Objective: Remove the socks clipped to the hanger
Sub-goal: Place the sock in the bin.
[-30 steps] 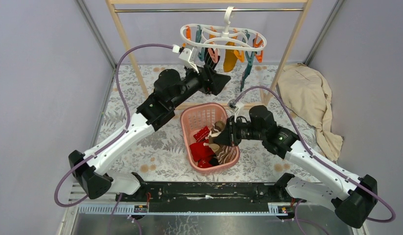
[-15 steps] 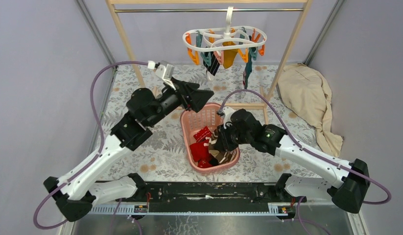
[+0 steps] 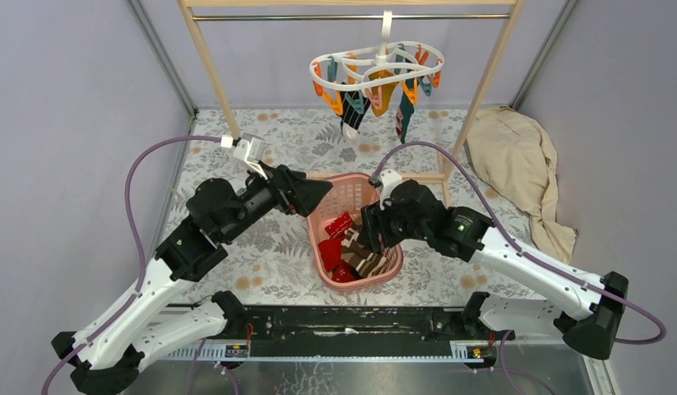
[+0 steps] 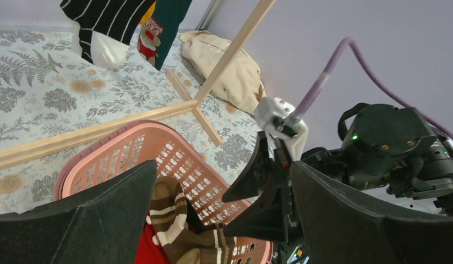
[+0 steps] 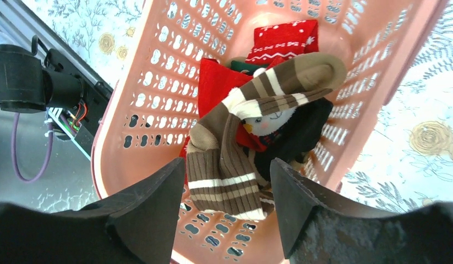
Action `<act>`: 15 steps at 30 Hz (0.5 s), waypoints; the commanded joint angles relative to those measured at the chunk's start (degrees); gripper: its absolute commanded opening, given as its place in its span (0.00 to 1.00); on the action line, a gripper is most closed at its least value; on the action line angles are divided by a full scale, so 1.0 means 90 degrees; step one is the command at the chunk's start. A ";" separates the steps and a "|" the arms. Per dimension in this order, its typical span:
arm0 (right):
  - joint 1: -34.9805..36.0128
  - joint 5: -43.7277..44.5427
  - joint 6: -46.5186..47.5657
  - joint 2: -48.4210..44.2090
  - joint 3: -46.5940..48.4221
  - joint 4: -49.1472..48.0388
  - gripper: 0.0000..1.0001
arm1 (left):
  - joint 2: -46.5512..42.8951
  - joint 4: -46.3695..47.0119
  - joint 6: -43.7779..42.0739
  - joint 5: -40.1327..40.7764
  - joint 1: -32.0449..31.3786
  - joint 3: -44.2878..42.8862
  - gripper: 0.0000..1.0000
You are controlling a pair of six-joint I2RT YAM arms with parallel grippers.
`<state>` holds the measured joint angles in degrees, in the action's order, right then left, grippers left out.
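Three socks [image 3: 352, 123] hang on one hanger [image 3: 376, 61]; left pincer [image 4: 223, 170] and right pincer [image 5: 227, 165] both gape empty by one basket [image 5: 130, 104]

Quantities: one hanger [image 3: 386, 51] carrying three socks [image 3: 351, 123]; one pink basket [image 5: 158, 71] containing at least three more; one beige garment [image 3: 516, 164]; one wooden rack [image 3: 207, 62].

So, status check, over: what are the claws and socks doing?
Left gripper open, empty, beside basket. Right gripper open above brown striped sock in basket. Several socks still clipped to hanger. No obstruction seen.
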<state>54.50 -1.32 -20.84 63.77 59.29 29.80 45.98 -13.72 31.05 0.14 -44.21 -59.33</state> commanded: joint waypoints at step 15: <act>0.0058 0.1117 -0.0888 -0.1869 -0.0828 -0.0252 0.80 | -0.1050 -0.0954 0.0621 0.0145 -0.0027 0.0450 0.99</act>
<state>54.59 6.96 -26.02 47.77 53.60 29.67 38.30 -20.80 35.38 0.51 -44.21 -56.12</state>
